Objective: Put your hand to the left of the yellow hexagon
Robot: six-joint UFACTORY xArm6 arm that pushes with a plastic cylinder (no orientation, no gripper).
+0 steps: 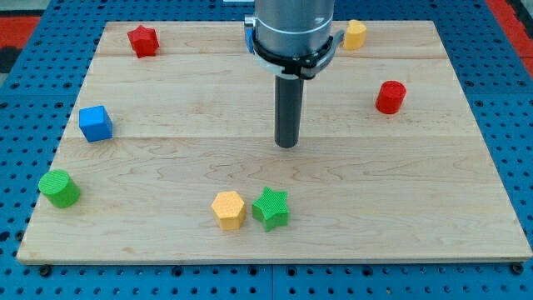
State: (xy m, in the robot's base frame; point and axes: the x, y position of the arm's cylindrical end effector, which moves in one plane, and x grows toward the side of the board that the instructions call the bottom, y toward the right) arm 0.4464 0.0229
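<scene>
The yellow hexagon [228, 209] lies near the view's bottom, left of centre, touching or nearly touching a green star [271, 207] on its right. My tip [287, 145] rests on the board at the centre, above and to the right of the yellow hexagon, well apart from it. The rod hangs from the grey arm body [293, 29] at the view's top.
A red star [143, 40] is at the top left, a blue cube [96, 123] at the left, a green cylinder [59, 188] at the bottom left. A yellow block [355, 35] is at the top right, a red cylinder [390, 97] at the right. A blue block [248, 37] peeks out behind the arm.
</scene>
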